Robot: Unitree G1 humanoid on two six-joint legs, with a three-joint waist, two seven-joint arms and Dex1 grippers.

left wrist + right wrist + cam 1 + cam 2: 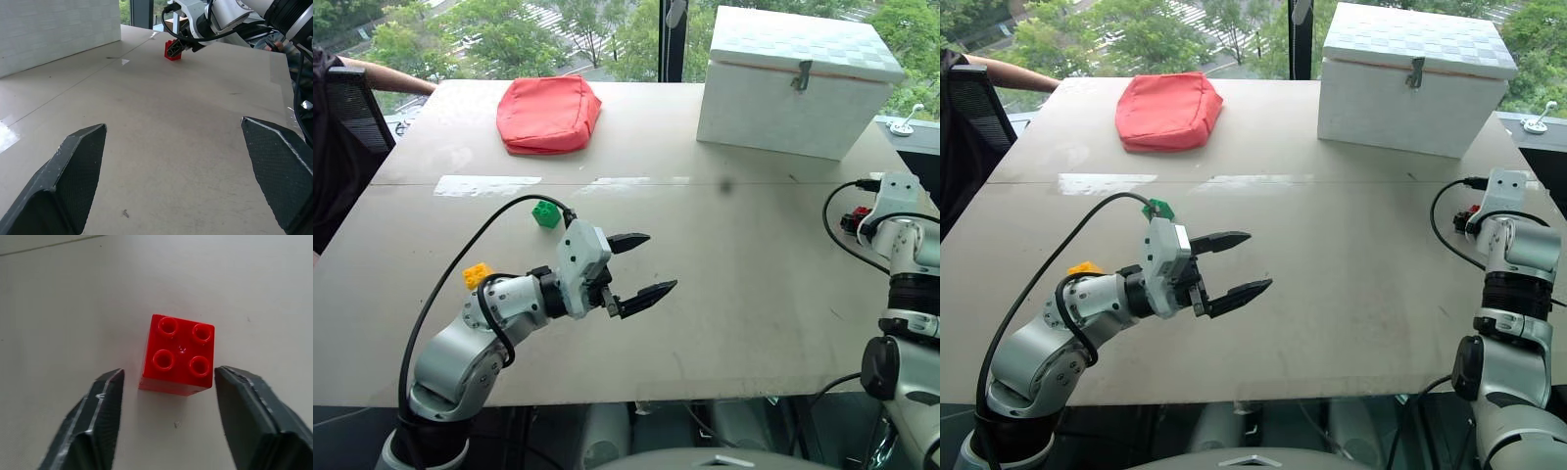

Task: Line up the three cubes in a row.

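Plastic, rigid and light, the red cube (178, 355) sits studs-up at the worktop's (724, 294) far right, between the right tool's (168, 382) fingers, which flank it with small gaps and pinch nothing yet. Its smooth flat sides look best for a grip, though likely slippery, so squeeze squarely at mid-height. The green cube (546, 213) and yellow cube (476, 275) lie left, behind the left tool (641, 269), spread wide and empty.
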